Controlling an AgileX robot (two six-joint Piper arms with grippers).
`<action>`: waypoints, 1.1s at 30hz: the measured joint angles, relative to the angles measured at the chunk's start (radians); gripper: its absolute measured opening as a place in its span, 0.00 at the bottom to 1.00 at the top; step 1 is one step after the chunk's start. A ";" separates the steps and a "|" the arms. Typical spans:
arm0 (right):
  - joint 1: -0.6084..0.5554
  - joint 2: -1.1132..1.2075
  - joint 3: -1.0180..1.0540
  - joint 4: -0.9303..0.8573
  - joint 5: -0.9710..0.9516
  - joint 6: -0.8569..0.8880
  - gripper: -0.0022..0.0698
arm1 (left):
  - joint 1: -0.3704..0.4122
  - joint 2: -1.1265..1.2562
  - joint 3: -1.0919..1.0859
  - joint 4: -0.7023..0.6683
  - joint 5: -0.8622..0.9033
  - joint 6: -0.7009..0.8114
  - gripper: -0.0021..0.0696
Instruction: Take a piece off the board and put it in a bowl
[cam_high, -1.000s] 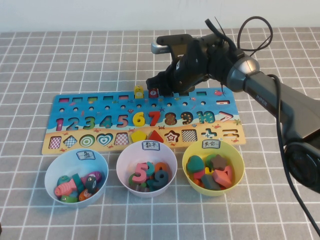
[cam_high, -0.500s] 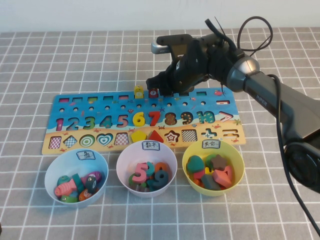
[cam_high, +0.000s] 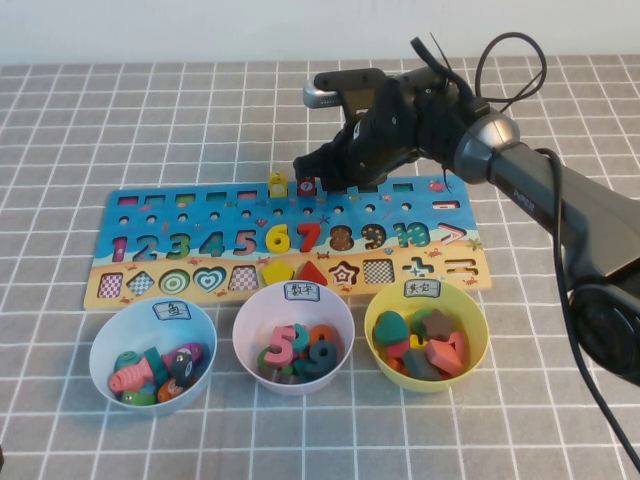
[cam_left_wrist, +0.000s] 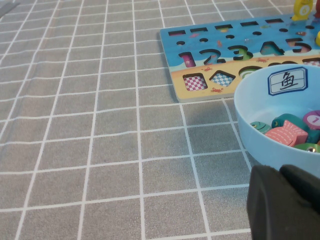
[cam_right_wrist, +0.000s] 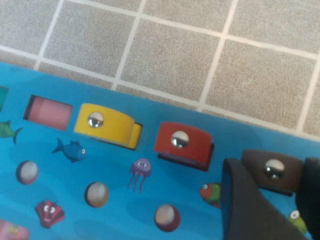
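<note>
The board (cam_high: 199, 247) lies across the table's middle. My right gripper (cam_high: 335, 185) is down on its far row, next to the red peg (cam_high: 307, 186) and yellow peg (cam_high: 277, 183). In the right wrist view the gripper (cam_right_wrist: 274, 175) is shut on the dark brown piece (cam_right_wrist: 272, 167), one finger against each end, and the piece sits in its slot beside the red peg (cam_right_wrist: 182, 142). The piece is hidden in the high view. The pale blue-lavender bowl (cam_high: 100, 350) stands front left, holding fish pieces. My left gripper (cam_left_wrist: 282, 200) is shut and empty, close beside that bowl (cam_left_wrist: 260, 130).
A pink-white bowl (cam_high: 250, 320) of number pieces and a yellow bowl (cam_high: 475, 320) of shape pieces stand in front of the board. The right arm reaches in from the right, over the board's right end. Grey checked cloth covers the table.
</note>
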 joint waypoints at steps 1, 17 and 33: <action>0.000 0.000 0.000 -0.001 0.002 0.000 0.31 | 0.000 0.000 0.000 0.000 0.000 0.000 0.03; 0.000 -0.018 0.000 -0.020 0.019 0.000 0.29 | 0.000 0.000 0.000 0.000 0.000 0.000 0.03; 0.000 -0.068 0.000 -0.038 0.052 0.000 0.29 | 0.000 0.000 0.000 0.000 0.000 0.000 0.03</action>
